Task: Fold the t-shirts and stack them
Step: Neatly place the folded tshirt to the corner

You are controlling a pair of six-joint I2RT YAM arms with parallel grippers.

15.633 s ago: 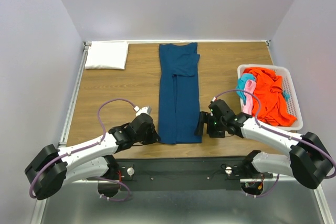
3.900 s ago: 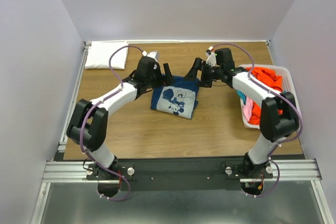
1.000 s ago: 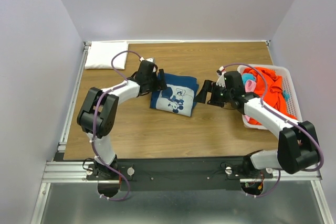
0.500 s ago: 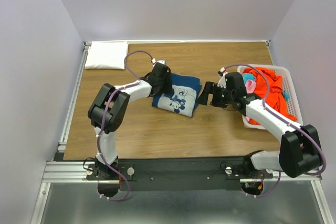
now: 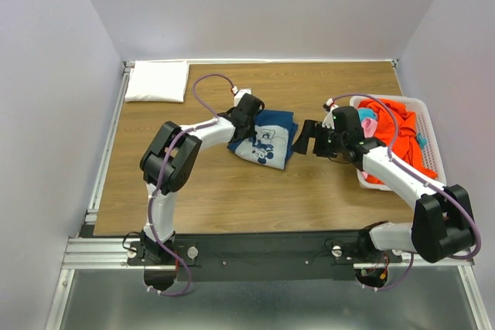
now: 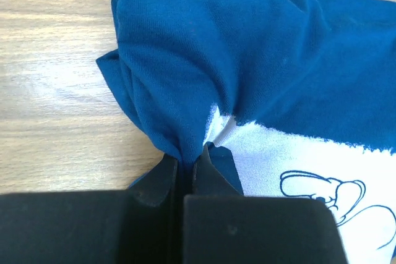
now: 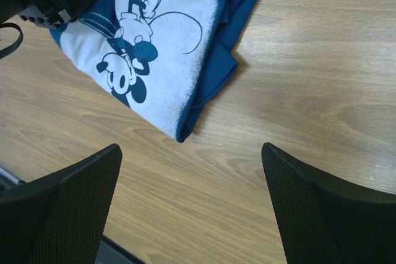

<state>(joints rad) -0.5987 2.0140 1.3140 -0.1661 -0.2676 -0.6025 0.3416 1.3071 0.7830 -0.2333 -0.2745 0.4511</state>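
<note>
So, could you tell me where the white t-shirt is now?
Top view: the white t-shirt lies folded at the far left corner of the table.

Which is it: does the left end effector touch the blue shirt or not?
Touching. The left wrist view shows the left end effector shut on a bunched fold of the blue shirt.

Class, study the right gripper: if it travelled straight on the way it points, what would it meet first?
Most likely the edge of the folded navy t-shirt, just ahead of the open right gripper. If it is angled downward, it would meet the bare table first. Depth is unclear.
</note>
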